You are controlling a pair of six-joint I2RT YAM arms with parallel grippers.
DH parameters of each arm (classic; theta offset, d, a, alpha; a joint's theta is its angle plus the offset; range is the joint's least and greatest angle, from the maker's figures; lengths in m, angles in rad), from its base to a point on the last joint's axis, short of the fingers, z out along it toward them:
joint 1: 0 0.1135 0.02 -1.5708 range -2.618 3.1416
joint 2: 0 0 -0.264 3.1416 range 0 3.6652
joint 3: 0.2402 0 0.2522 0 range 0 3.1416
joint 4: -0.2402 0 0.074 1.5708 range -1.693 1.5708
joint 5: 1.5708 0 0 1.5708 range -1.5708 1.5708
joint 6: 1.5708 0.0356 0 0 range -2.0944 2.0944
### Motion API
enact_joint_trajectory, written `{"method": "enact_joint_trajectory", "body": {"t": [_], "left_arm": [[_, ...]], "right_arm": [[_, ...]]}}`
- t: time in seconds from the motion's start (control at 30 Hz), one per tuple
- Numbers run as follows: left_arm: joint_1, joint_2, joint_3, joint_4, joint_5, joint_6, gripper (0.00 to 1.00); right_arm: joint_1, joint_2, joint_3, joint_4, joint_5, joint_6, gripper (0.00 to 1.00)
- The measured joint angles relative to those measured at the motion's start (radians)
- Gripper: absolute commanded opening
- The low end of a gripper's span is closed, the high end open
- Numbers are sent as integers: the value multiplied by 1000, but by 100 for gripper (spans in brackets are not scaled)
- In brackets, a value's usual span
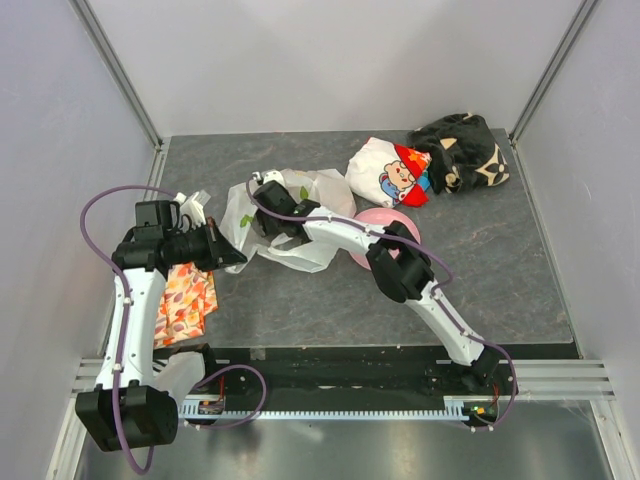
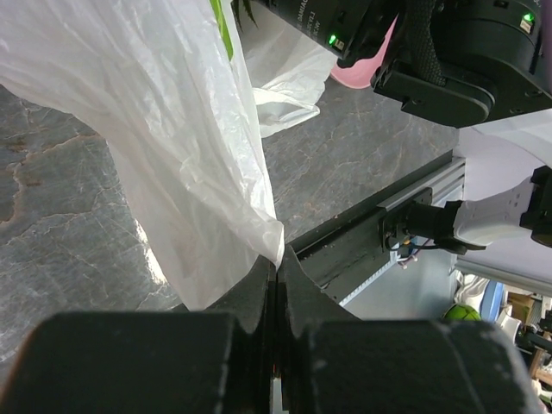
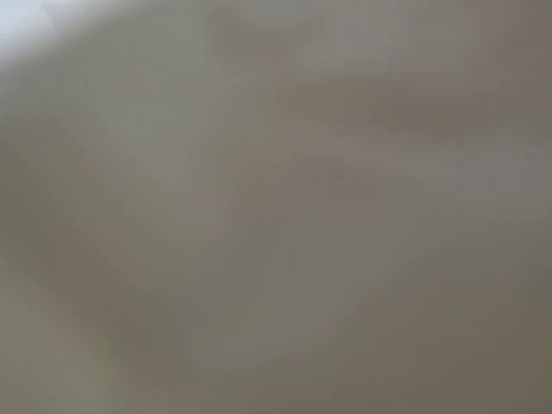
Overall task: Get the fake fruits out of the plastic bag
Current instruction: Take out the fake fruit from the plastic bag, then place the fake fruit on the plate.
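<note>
Lying on the grey table [image 1: 500,290], a little left of the middle, is the white plastic bag [image 1: 240,215]. It looks thin, soft and very light, so I think it will flop, slide and lift up if something tugs it. The best place to hold it is the rim by the opening. That is where the left pincer [image 2: 276,263] is, with its two fingers squeezed tight on the bag's edge. The right pincer [image 1: 262,190] reaches into the crumpled bag. Its camera shows only blurry white, so I cannot tell if it is open or closed. No fake fruits can be seen. They are probably inside, small and easy to drop.
</note>
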Motion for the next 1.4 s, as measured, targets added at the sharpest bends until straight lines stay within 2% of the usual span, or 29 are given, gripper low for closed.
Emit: {"method": "enact_joint_trajectory", "body": {"t": [0.03, 0.13, 0.43, 0.8, 0.97, 1.07, 1.23, 1.4], "left_arm": [[0, 0, 0, 1, -3, 0, 2], [0, 2, 0, 2, -4, 0, 2], [0, 90, 77, 29, -3, 0, 2], [0, 241, 214, 108, 0, -1, 1], [0, 258, 255, 126, -1, -1, 2], [0, 259, 271, 129, -1, -1, 2], [0, 259, 278, 132, -2, -1, 2], [0, 259, 278, 132, -4, -1, 2]], "right_arm": [[-2, 0, 0, 0, -3, 1, 31], [-12, -15, -22, 5, -40, -6, 22], [-65, -214, -157, -66, -279, -144, 19], [-87, -618, -452, -79, -586, -436, 18], [-152, -777, -589, -97, -591, -523, 18], [-240, -871, -662, -123, -555, -530, 19], [-390, -981, -793, -144, -437, -440, 21], [-452, -954, -863, -188, -422, -311, 21]]}}
